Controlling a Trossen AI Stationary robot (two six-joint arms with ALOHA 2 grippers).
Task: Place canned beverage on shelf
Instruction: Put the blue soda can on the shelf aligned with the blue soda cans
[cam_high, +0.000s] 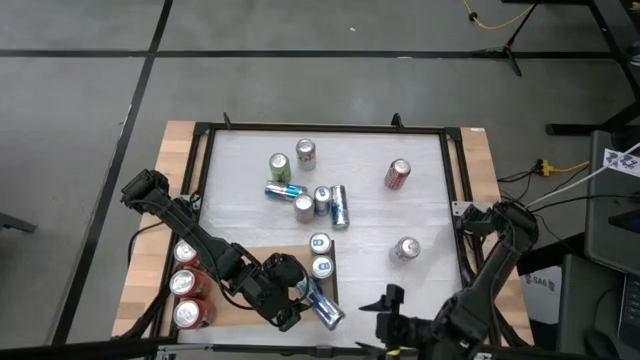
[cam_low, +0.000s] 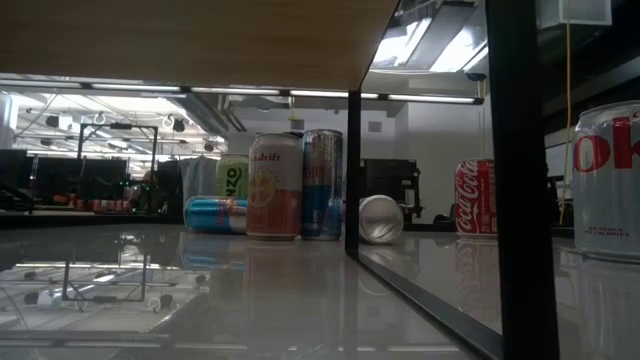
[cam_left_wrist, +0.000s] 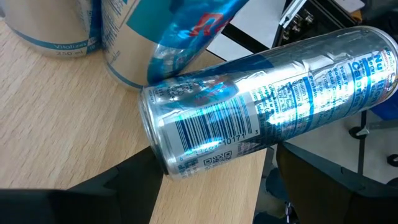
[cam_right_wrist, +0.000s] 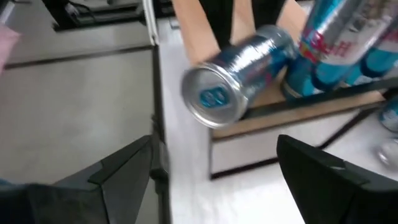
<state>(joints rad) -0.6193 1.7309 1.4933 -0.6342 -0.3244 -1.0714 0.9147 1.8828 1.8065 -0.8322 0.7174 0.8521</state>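
From above, the left gripper (cam_high: 300, 300) is clamping a slim silver-and-blue can (cam_high: 322, 305) that is lying tilted over the near right corner of the shelf (cam_high: 240, 262), its far end jutting past the shelf's edge. Two blue-topped cans (cam_high: 320, 255) are standing upright along that same edge; three red cans (cam_high: 186, 283) are lining the shelf's left side. The right gripper (cam_high: 392, 310) is moving just right of the shelf with its fingers apart, holding nothing. Open white table is lying between it and a lone grey can (cam_high: 405, 249).

At table height, a peach can reading "drift" (cam_low: 274, 186) is standing beside a tall striped can (cam_low: 322, 184), a red Coca-Cola can (cam_low: 475, 197) farther right.

The left wrist view is showing the held can's barcode (cam_left_wrist: 214, 127), with "250 ml" readable on a neighbouring can (cam_left_wrist: 53, 28).

The right wrist view is facing the held can's silver end (cam_right_wrist: 214, 96) at the shelf's edge.
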